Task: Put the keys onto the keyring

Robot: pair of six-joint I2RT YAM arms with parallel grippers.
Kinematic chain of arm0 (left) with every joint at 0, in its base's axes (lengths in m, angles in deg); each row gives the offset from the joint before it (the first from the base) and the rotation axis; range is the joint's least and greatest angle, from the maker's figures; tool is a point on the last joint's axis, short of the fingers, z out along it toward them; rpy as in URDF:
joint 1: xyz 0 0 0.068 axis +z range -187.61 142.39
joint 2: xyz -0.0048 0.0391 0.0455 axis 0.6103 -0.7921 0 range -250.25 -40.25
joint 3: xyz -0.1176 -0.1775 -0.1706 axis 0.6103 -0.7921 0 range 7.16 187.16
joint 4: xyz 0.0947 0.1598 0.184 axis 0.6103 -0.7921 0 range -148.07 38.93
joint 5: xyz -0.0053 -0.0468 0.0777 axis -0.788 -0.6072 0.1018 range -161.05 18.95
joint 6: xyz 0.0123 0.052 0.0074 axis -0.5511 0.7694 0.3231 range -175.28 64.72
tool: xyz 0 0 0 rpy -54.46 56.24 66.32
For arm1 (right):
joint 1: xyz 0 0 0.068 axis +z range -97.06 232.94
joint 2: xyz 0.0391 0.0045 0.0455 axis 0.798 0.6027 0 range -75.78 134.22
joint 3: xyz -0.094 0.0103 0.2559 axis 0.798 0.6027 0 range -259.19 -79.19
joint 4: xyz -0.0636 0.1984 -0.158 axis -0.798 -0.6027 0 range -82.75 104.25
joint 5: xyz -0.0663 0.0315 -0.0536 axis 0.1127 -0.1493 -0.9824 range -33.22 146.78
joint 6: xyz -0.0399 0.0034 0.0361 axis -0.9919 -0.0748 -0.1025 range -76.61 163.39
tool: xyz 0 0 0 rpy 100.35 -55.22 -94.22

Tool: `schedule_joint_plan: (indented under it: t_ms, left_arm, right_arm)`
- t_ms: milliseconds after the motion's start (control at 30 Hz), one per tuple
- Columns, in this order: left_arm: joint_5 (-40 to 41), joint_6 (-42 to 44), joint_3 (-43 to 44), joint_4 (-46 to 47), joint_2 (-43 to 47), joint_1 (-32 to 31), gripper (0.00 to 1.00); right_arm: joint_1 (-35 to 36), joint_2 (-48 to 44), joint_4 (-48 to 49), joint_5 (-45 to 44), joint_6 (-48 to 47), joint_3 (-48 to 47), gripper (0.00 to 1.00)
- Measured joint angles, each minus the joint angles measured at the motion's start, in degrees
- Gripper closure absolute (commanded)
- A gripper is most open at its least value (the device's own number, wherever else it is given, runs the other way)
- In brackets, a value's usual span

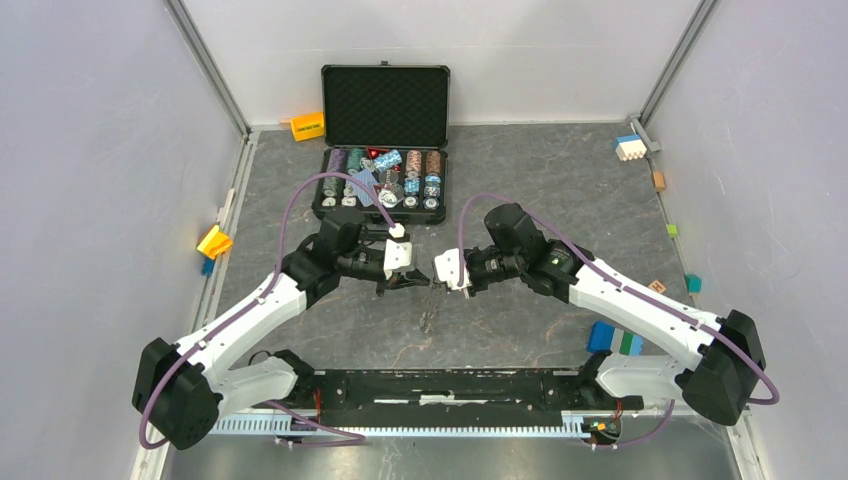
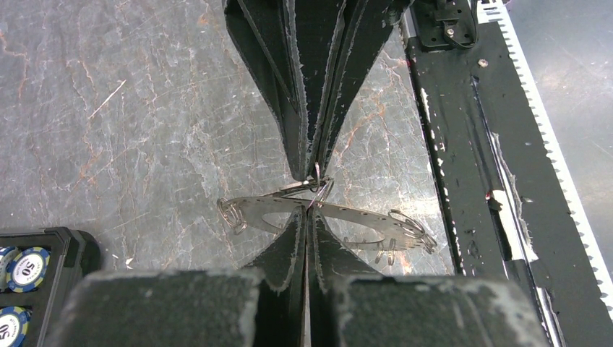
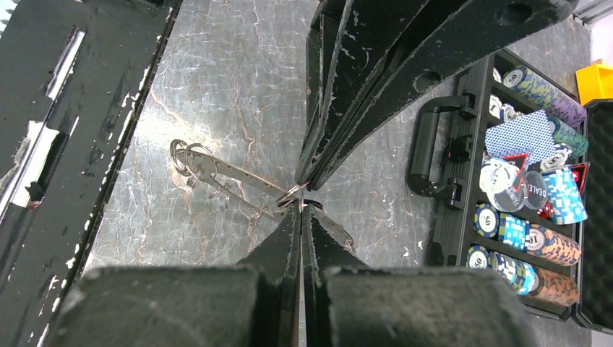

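The keyring [image 2: 361,217], a flat grey metal ring with small holes along its edge, hangs above the marble table between my two grippers. It also shows in the right wrist view [image 3: 231,173] and, tiny, in the top view [image 1: 430,288]. My left gripper [image 2: 309,211] is shut on a small wire loop at its near edge. My right gripper [image 3: 300,207] faces it tip to tip and is shut on a small wire loop [image 2: 318,186] right at the ring's edge. Small wire loops [image 2: 413,231] hang at both ends of the ring. In the top view the left gripper [image 1: 415,278] and right gripper [image 1: 441,277] nearly touch.
An open black case [image 1: 385,200] of poker chips stands just behind the grippers; its handle [image 3: 426,155] is close to them. The black base rail [image 1: 450,385] runs along the near edge. Coloured blocks lie at the sides: yellow [image 1: 213,242], blue [image 1: 612,338].
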Motion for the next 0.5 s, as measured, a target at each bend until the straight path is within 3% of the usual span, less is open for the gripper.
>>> schedule_joint_plan:
  t_ms: [500]
  left_arm:
    - [0.9,0.0,0.0,0.0,0.0,0.0,0.98]
  right_arm:
    - [0.0,-0.3,-1.5,0.0,-2.8,0.0,1.00]
